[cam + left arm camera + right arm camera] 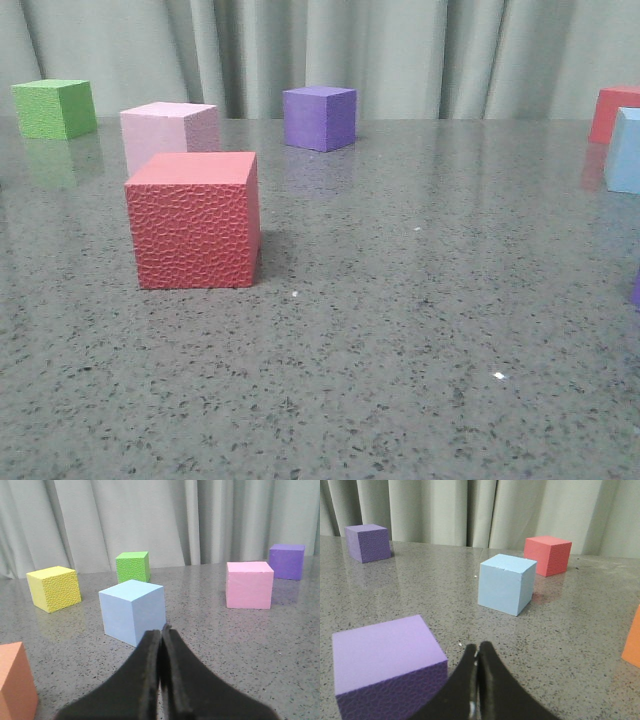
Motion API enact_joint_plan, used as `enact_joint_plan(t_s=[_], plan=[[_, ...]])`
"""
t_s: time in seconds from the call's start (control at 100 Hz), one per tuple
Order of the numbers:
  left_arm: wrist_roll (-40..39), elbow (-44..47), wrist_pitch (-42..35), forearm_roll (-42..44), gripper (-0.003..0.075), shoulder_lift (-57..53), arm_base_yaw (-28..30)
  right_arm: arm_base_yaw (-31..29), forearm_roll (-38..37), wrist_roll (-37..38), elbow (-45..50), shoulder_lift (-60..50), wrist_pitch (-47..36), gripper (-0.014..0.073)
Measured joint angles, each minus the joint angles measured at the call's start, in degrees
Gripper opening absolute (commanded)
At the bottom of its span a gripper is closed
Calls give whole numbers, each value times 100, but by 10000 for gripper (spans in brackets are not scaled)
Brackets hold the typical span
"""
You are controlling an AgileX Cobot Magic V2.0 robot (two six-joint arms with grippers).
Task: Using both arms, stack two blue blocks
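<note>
Bare speckled table (420, 330) lies between a red cube (193, 220) on the left and a blue block (625, 150) at the right edge. The left gripper (162, 630), fingers pressed together and holding nothing, faces another blue block (132, 611); the right gripper (477, 652), likewise closed, faces its blue block (506, 583).

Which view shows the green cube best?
The front view: the green cube sits whole and unobstructed at the table's far left. The left wrist view also shows it, just behind a blue block. The right wrist view doesn't show it.
</note>
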Motion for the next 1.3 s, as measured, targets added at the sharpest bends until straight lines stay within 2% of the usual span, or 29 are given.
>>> enact_joint_plan(t_s=[0.9,1.05,1.19,1.3], plan=[[0,0,-12,0,-19,0,0,0,0,0,0,0,-10,-122],[0,-4,55,-366,-19,0,0,0,18,0,-15,0,-111,-122],[0,-309,559,-678,-19,0,0,0,440,0,-470,0,231,-122],[0,-964,978,-832,-19,236,0,0,591,0,-1156,83,921,-122]])
